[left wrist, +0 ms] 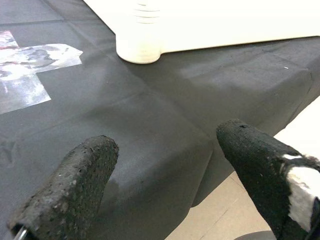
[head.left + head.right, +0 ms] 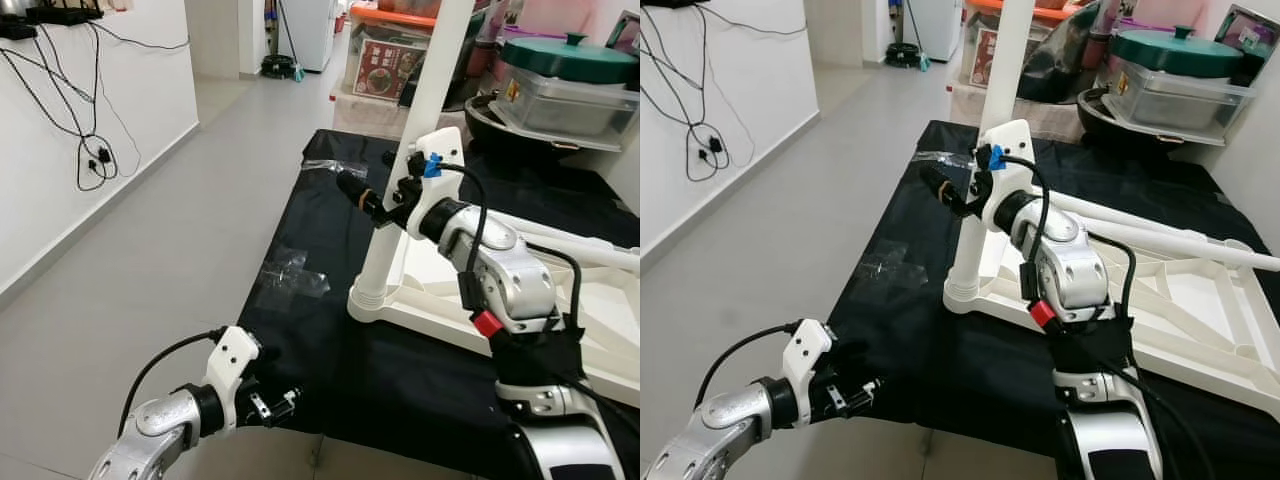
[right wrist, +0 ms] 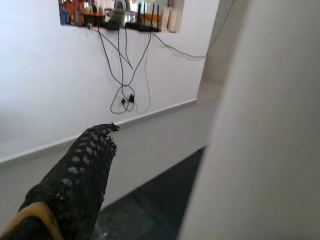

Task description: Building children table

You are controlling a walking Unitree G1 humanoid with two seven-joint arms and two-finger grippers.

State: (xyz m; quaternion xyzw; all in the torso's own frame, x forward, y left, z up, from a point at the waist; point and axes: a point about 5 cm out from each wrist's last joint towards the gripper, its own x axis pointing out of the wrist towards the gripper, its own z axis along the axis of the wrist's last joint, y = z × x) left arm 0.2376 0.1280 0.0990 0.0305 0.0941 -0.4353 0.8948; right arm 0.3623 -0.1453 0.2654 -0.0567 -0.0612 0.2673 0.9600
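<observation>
Nearest, the left gripper (image 1: 165,165) is hovering with fingers spread wide and empty at the near edge of the black cloth (image 2: 330,370), strips of clear tape stuck just beyond it. Further in, the white table frame (image 2: 1200,320) is lying upside down on the cloth, and one white leg (image 2: 405,170) is standing upright in its near corner socket, long axis vertical, top cut off by the picture edge. The right gripper (image 2: 372,205) is sitting at the leg around mid-height with one black finger (image 3: 75,175) alongside; the other finger is hidden, so grip cannot be told.
</observation>
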